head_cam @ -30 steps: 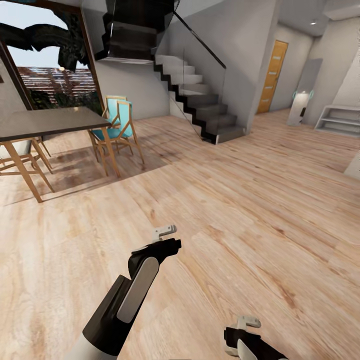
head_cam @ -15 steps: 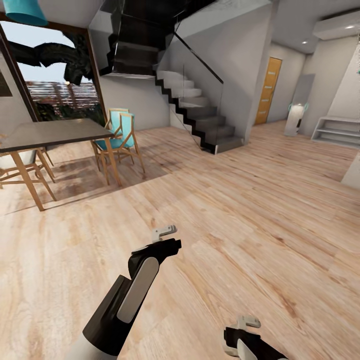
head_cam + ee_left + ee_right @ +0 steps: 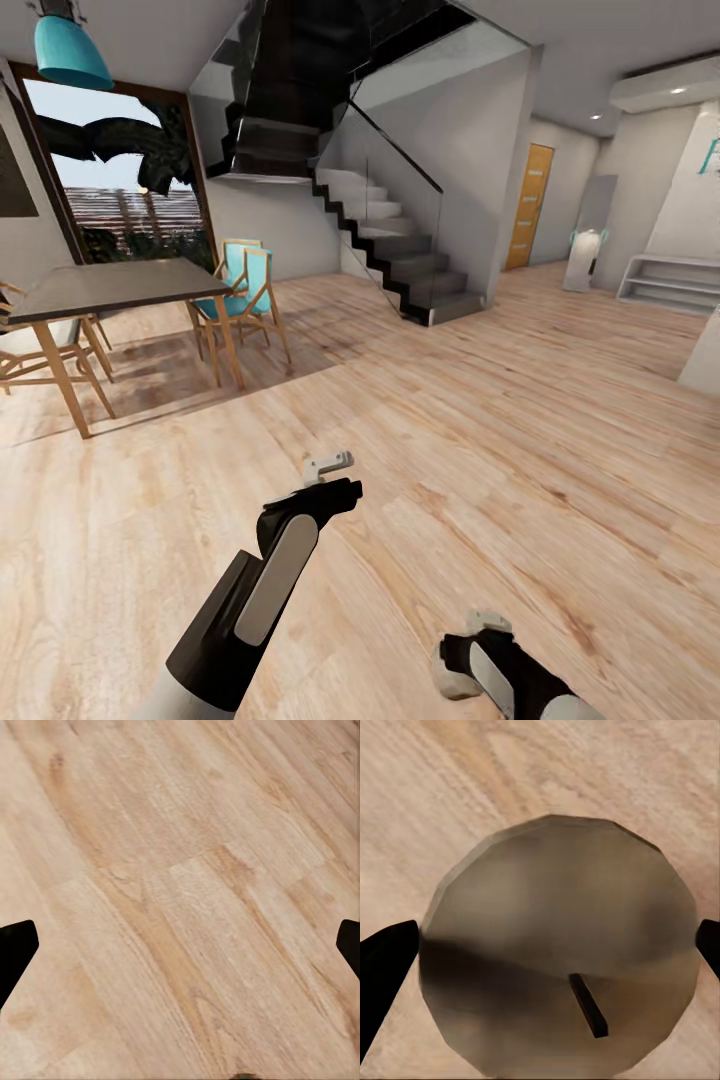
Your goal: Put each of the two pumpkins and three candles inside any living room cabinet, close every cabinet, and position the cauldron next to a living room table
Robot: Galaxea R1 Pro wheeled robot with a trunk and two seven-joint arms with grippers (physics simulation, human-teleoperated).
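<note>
Head view: left end effector hangs over the pale plank wood floor at 6 o'clock. Right end effector sits at 5 o'clock; its load cannot be made out here. Grey-topped wooden-legged worktop at 10 o'clock.

Left wrist view: dark fingertips spread wide, nothing between them.

Right wrist view: short olive-tan wax candle, dark wick up, held between the fingertips, which sit against its sides. Judged light, rigid, somewhat slick; grip the cylinder wall mid-height, not the wick. No legible writing anywhere.
</note>
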